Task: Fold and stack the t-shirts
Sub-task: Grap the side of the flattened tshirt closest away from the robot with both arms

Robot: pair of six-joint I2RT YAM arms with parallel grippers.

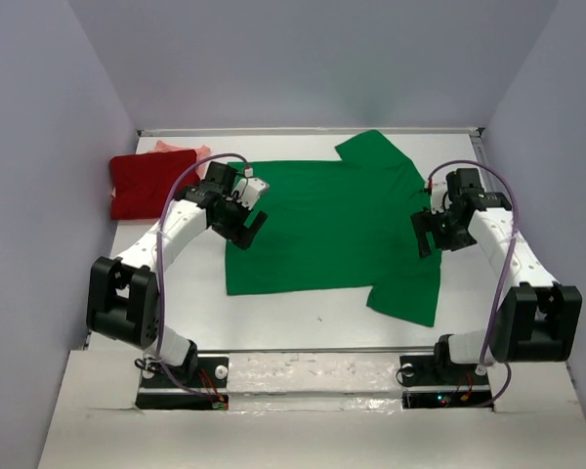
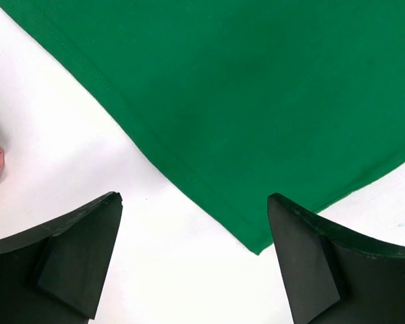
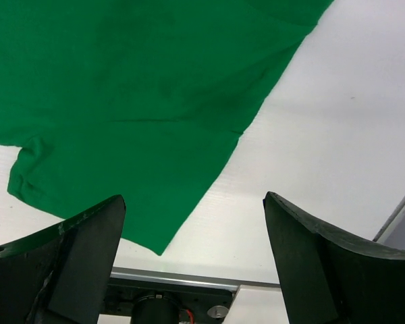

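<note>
**A:** How does the green t-shirt [image 1: 332,225] look?

**B:** Bright and plain. It lies spread flat and sideways in the middle of the white table [image 1: 303,327]. Its straight hem is toward the left. On the right, one sleeve points to the far edge and the other to the near edge. There are only soft creases, and the hem's stitching shows in the left wrist view.

**A:** And the other shirts?

**B:** The dark red t-shirt [image 1: 151,184] sits folded at the far left. The pale pink t-shirt [image 1: 181,149] peeks out along its far edge.

**A:** The grippers?

**B:** The left gripper [image 1: 249,227] is over the hem. Its fingers are spread wide and hold nothing, with a hem corner below them. The right gripper [image 1: 430,233] is at the shirt's right edge. Its fingers are also wide apart and grip nothing.
</note>
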